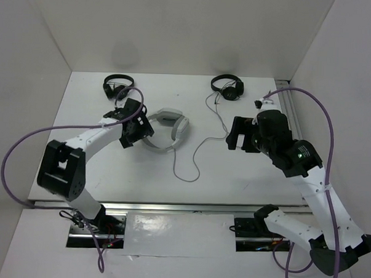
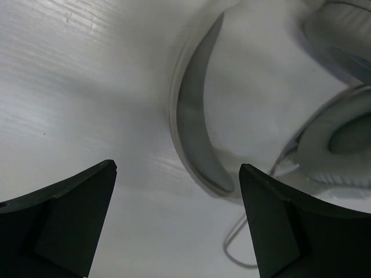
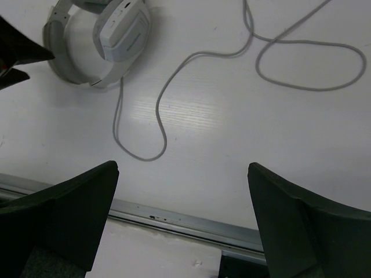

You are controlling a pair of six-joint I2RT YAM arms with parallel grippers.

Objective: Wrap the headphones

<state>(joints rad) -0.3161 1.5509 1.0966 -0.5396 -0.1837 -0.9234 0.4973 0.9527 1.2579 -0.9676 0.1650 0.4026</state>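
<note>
Left end effector [image 1: 135, 127]: fingers apart, nothing held, at 9 o'clock of the headphones [image 1: 178, 127] (white, lying mid-table [image 1: 128, 173]), headband just ahead. Right end effector [image 1: 237, 140]: apart, empty, at 3 o'clock; grey cable [image 1: 194, 158] loops between.

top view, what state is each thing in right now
headphones: lying flat, not held
cable: loose, sprawled in loops, unwrapped
left hand: open, empty, over the headphones
right hand: open, empty, clear of the cable
black headphones, back left: lying untouched
black headphones, back right: lying untouched
</note>
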